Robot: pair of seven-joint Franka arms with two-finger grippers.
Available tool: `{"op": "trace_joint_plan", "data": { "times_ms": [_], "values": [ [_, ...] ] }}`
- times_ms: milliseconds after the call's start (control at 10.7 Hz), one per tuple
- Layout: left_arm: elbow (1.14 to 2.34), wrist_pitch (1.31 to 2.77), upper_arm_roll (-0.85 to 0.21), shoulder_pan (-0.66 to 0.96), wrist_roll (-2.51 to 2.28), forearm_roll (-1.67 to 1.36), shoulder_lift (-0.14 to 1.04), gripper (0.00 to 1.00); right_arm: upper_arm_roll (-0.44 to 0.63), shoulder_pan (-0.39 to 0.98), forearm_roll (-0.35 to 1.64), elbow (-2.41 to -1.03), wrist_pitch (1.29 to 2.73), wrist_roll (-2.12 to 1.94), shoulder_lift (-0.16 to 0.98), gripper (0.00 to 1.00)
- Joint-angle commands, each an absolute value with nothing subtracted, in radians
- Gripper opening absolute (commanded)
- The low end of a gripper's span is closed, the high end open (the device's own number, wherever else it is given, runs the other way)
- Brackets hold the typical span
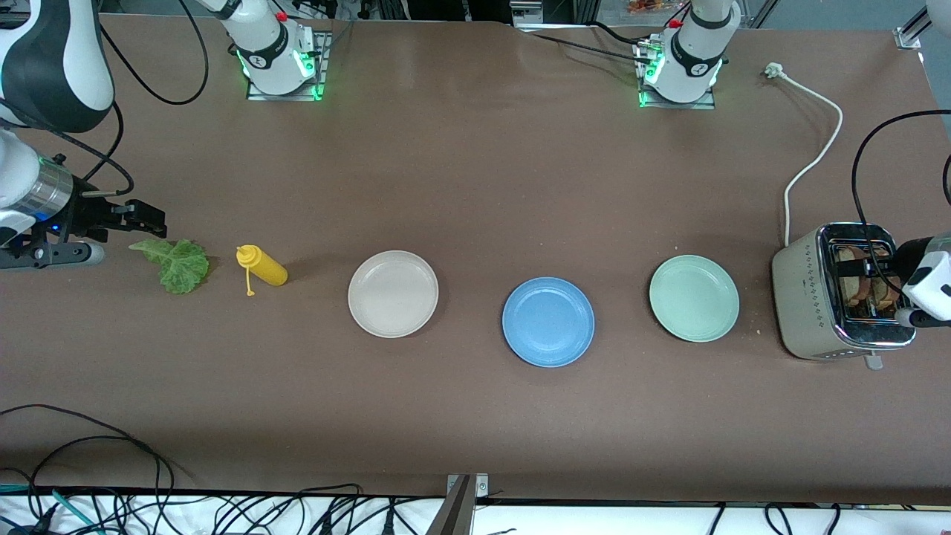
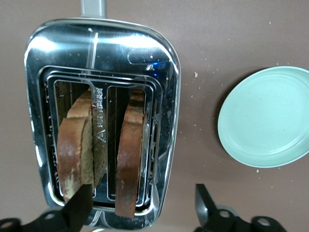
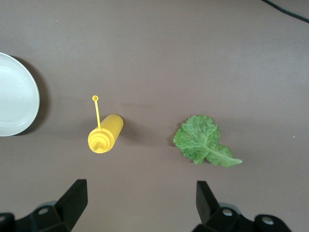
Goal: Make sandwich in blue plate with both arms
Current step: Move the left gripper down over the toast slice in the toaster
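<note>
So the left gripper (image 2: 140, 208) hangs right over the toaster (image 2: 101, 121), fingers spread wide with nothing in them. Two bread slices (image 2: 130, 154) stand on edge in the slots straight under it, brown and grainy with darker crusts. The toaster's a shiny chrome box with rounded corners. The mint plate (image 2: 265, 118) sits just beside the toaster, smooth and round with a shallow rim.

The right gripper (image 3: 140, 205) is up over bare table at the right arm's end, also wide open and holding nothing. Below it and a bit off lies the lettuce (image 3: 203, 140), a ruffled green leaf lying flat, and the yellow bottle (image 3: 105, 134) tipped on its side next to that, glossy plastic with a thin cap strap.

The blue plate (image 1: 548, 321) is well away from both grippers, mid-table, between the mint plate and the white plate (image 1: 393, 293).
</note>
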State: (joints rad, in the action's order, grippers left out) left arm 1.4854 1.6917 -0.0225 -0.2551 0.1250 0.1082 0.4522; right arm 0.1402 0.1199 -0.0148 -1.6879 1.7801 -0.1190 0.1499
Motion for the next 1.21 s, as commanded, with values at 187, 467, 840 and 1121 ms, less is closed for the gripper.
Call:
{"op": "trace_joint_plan", "data": {
  "times_ms": [187,467,840,1121],
  "values": [
    [1.454,1.695,-0.023,-0.262,0.143,0.095,0.483,0.42,0.138,0.115,-0.014,-1.678,1.778,-0.120,0.152,1.00],
    [1.459,1.689,-0.023,-0.264,0.143,0.095,0.483,0.02,0.138,0.117,-0.014,-1.680,1.778,-0.118,0.152,1.00],
    [1.450,1.637,-0.021,-0.268,0.138,0.106,0.459,0.00,0.138,0.117,-0.014,-1.684,1.778,-0.114,0.152,1.00],
    [1.445,1.579,-0.023,-0.267,0.164,0.106,0.388,0.00,0.138,0.117,-0.014,-1.684,1.778,-0.114,0.152,1.00]
  ]
}}
